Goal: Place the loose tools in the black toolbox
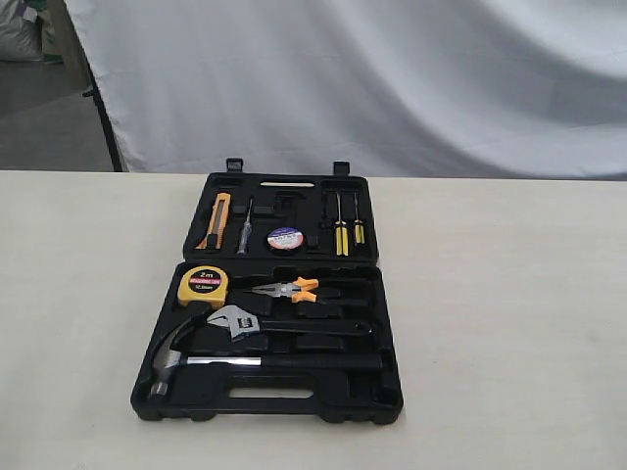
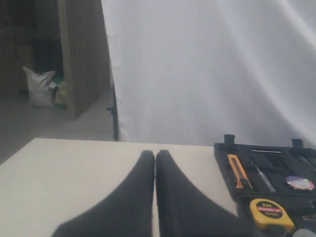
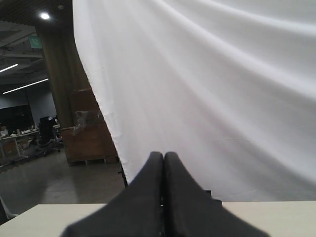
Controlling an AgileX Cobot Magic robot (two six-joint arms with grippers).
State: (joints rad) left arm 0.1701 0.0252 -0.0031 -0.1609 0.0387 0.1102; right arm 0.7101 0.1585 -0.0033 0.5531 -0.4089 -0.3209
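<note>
Claws (image 2: 155,154) (image 3: 163,155) closed, empty, pointing level

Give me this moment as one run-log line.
hammer: in toolbox | wrench: in toolbox | tape roll: in toolbox | left tool: shut, empty | right tool: shut, empty

The exterior camera is looking down at an angle on the toolbox (image 1: 387,377) on the table (image 1: 509,323), fairly near. The left wrist camera, low, is looking across the table, sharing the toolbox's far half. The right wrist camera is facing the curtain (image 3: 222,98).
</note>
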